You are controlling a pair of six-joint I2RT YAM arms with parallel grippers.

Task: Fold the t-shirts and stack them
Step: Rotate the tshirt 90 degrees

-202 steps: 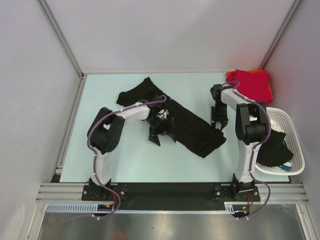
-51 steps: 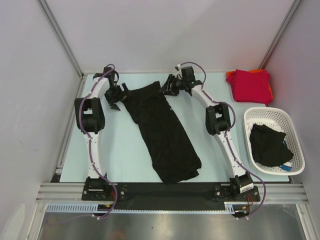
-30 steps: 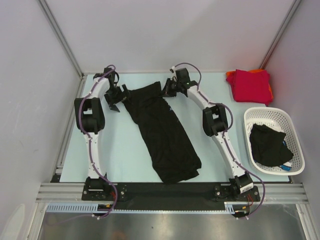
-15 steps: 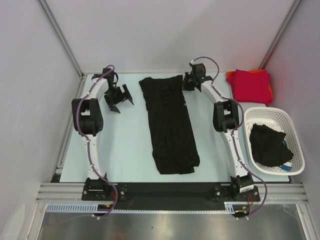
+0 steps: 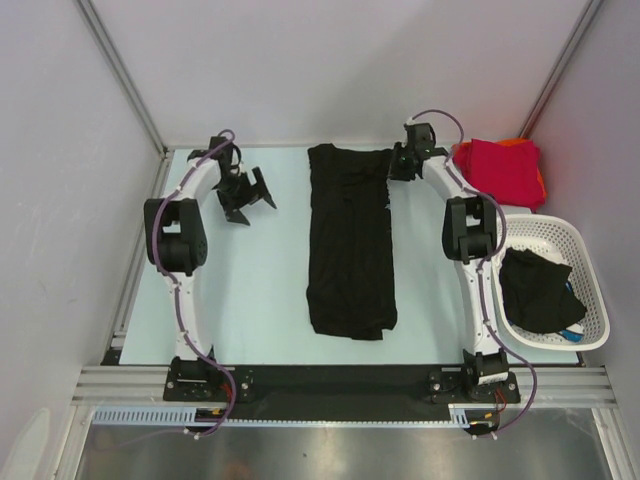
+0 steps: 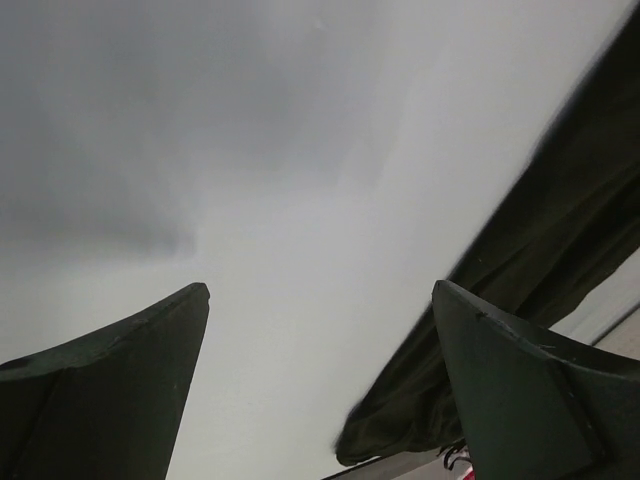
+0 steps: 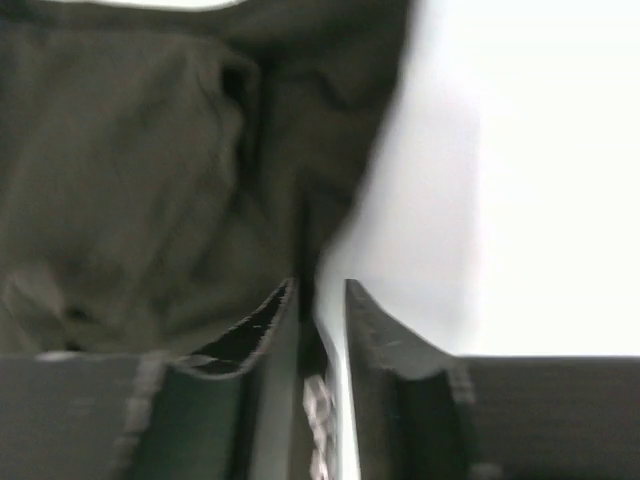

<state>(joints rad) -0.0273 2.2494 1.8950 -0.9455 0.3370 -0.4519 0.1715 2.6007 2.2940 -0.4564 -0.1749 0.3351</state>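
A black t-shirt, folded into a long narrow strip, lies down the middle of the table. My right gripper is at its far right corner; in the right wrist view the gripper is slightly open at the cloth's edge. My left gripper is open and empty over bare table left of the shirt; the left wrist view shows its spread fingers and the shirt to the right. A folded crimson red t-shirt lies on an orange one at the far right.
A white lattice basket stands at the right edge with another black garment inside. Metal frame posts and white walls close in the table at the back and sides.
My right gripper has pulled the shirt's far end to the right, so the strip now lies straight down the table. My left gripper has let go and stays open at the far left.
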